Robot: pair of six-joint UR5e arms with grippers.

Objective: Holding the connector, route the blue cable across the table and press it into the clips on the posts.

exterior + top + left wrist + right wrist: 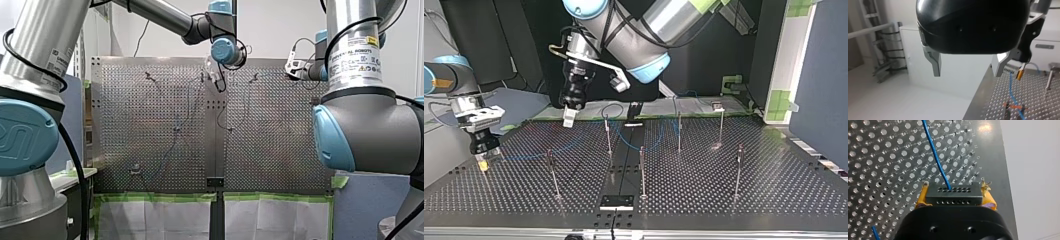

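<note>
Blue cable point(937, 160) is running out of the black connector point(953, 193). My right gripper point(483, 163) is clamping that connector between its yellow pads point(921, 199), fingers closed on both its ends. It is sitting low over the perforated bench point(774, 190) at the top view's left, near the bench edge.

From there the cable is trailing across the bench toward the middle posts and on to the far edge. It is probably running past several of them, but the line is too thin in the top view to say whether it is seated in each clip. In the left wrist view it is passing through an orange clip point(1013, 107) near the connector.

My left gripper point(967, 67) is hanging over the bench's far edge in the top view, metal fingers point(935, 63) spread wide and holding nothing.

Step in hand, as I'm judging it: late routing, with the connector end held out beyond the post nearest it point(552, 172). The next move is likely calling for tension on the connector from the right arm while the cable goes down into the remaining clip. The left fingers would be coming down to press the cable in without snagging a post.
</note>
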